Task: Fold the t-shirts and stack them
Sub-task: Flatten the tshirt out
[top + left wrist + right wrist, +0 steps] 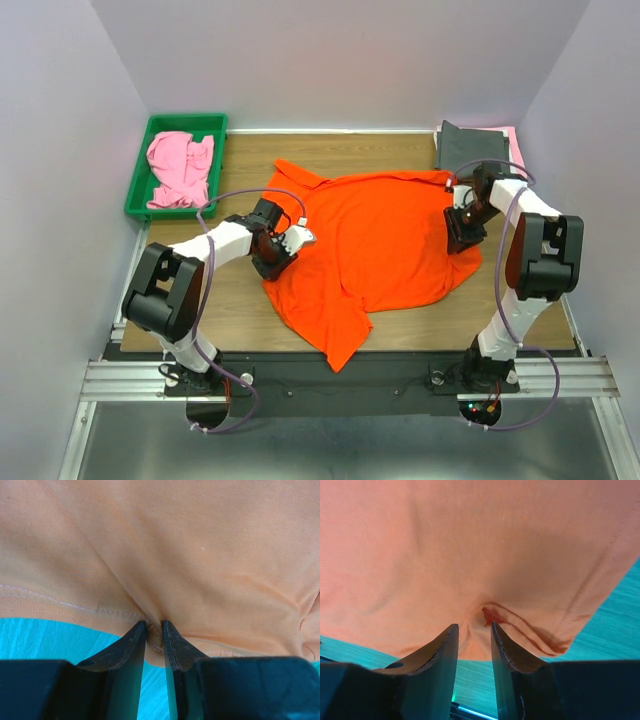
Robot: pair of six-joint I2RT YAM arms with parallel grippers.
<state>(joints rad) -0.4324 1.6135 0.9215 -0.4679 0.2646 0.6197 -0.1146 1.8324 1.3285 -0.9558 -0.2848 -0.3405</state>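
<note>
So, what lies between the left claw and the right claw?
The orange t-shirt spans that whole stretch, seen in the top view; left claw pinches its edge and right claw is open at the cloth.

A green plastic tray sits at the far left corner of the wooden desk. Pale walls close in three sides; metal rails run along the near edge.

A robotics lab cell: plain pale panel walls box in a wooden surface. Slotted aluminium rails run along its near edge. A black-and-white left arm and right arm stand bolted there, trailing loose cables.
</note>
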